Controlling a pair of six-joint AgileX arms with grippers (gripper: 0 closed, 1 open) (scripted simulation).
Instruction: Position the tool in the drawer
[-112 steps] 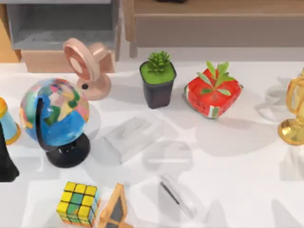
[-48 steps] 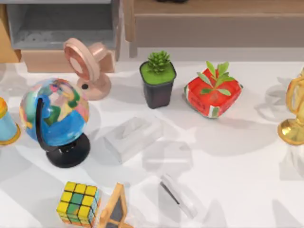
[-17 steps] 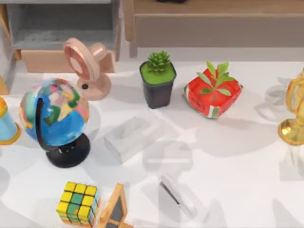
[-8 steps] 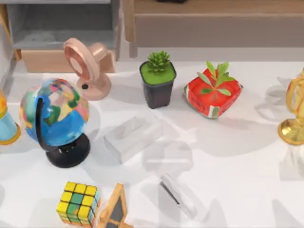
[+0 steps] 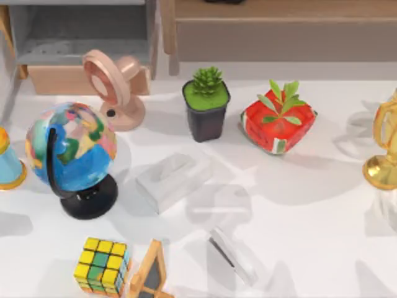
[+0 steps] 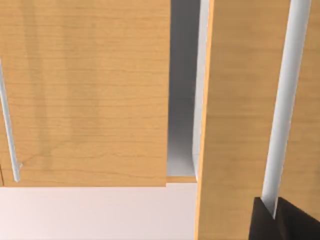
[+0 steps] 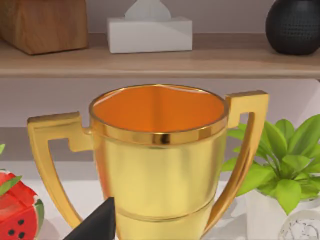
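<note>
Top view showed the drawer (image 5: pixel 84 46) standing further out than earlier, the tool (image 5: pixel 233 255) untouched; jaw states couldn't be told.

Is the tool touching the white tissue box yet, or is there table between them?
Apart. The top view shows bare table between the tool and the white tissue box.

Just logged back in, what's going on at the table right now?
Nothing is holding the tool; it lies flat on the white table near the front edge, right of the Rubik's cube. The drawer stands open at the back left, its grey floor bare as far as visible. The left wrist view shows tan wood panels up close, and the right wrist view faces the gold trophy. The placement hasn't started.
</note>
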